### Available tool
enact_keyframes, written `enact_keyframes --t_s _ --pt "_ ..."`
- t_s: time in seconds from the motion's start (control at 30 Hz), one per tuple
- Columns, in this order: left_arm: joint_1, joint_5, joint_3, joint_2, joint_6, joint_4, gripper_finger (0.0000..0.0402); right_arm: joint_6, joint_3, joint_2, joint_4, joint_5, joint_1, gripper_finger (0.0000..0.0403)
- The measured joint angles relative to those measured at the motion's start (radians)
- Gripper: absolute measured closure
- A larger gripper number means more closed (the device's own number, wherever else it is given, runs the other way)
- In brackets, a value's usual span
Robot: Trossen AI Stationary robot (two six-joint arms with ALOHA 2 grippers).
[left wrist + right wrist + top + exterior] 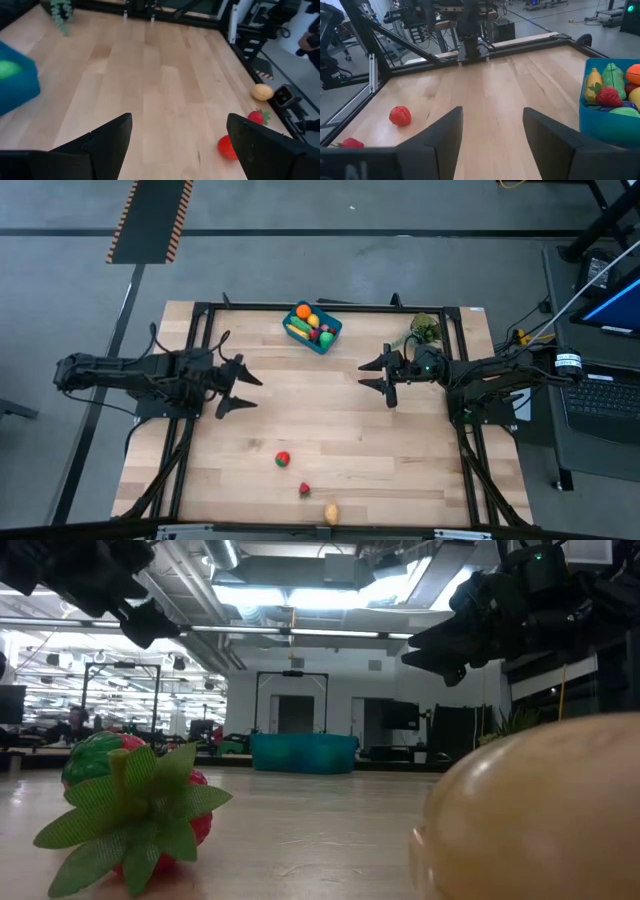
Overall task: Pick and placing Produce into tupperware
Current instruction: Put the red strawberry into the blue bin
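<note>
1. Nearest the low camera sits the tan potato-like piece (331,513), at the near edge of the tabletop (400,470); just behind it lies the strawberry (304,490), and a little farther in the red tomato-like piece (283,459). These three are the produce not yet in the tupperware (312,328), which stands at the far edge, already holding several pieces.
2. Both arms hover above the middle of the tabletop, the left gripper (240,387) toward the left edge and the right gripper (376,374) toward the right edge. Both sets of jaws stand open and hold nothing.
3. My judgement: take the red tomato-like piece first, since it lies closest to either gripper and well apart from the other two.
4. Come straight down with the jaws spread to either side of it, and close only once they straddle its widest part; a round toy is likely to roll if nudged by one finger alone.
5. Lift clear before carrying toward the far edge, and release low over a free spot in the tupperware so nothing bounces out.
6. Leave the leafy sprig (425,330) near the far right corner alone.
</note>
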Motion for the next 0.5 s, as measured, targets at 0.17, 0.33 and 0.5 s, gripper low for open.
enact_keyframes --t_s 0.17,0.33,0.5 --pt "-0.105 -0.062 0.000 0.006 -0.028 0.038 0.0085 0.004 0.000 0.000 0.000 0.000 0.000 0.0193" --pt "-0.231 -0.183 0.000 0.030 -0.067 0.042 0.0085 0.004 0.000 0.000 0.000 -0.001 0.000 0.0193" --pt "-0.349 -0.350 0.000 0.067 -0.127 0.047 0.0085 0.004 0.000 0.000 0.000 -0.001 0.000 0.0193"
